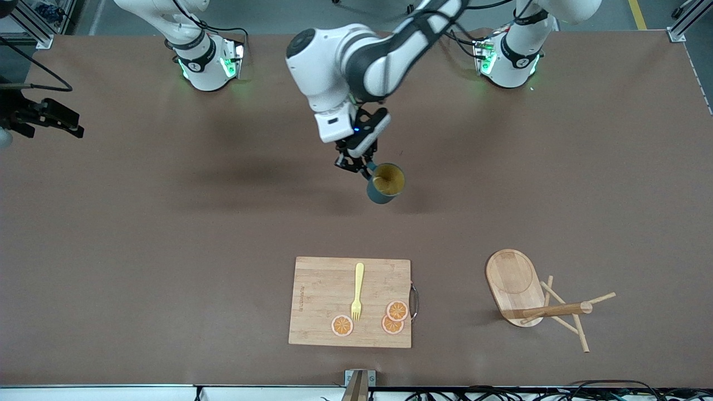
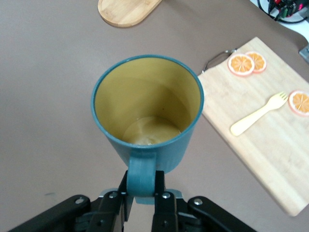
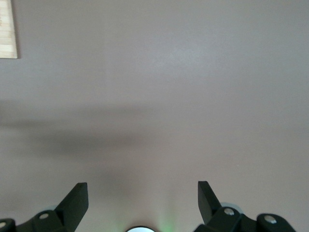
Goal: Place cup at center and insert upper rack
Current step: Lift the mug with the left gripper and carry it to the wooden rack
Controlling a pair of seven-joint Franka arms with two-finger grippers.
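Note:
The cup (image 1: 385, 182), a dark teal mug with a yellow inside, is over the middle of the table, mouth up. My left gripper (image 1: 356, 167) is shut on its handle; in the left wrist view the two fingers (image 2: 165, 193) clamp the handle of the cup (image 2: 147, 111). The cup hangs well above the table. The upper rack (image 1: 535, 301), a light wooden stand, stands upright on its base nearer the front camera, toward the left arm's end. Its oval base (image 2: 128, 10) shows in the left wrist view. My right gripper (image 3: 143, 203) is open over bare table.
A bamboo cutting board (image 1: 351, 301) lies near the front edge, carrying a yellow fork (image 1: 357, 289) and three orange slices (image 1: 397, 310). The rack's thin pegs (image 1: 579, 328) stick out from its upright post, above the table.

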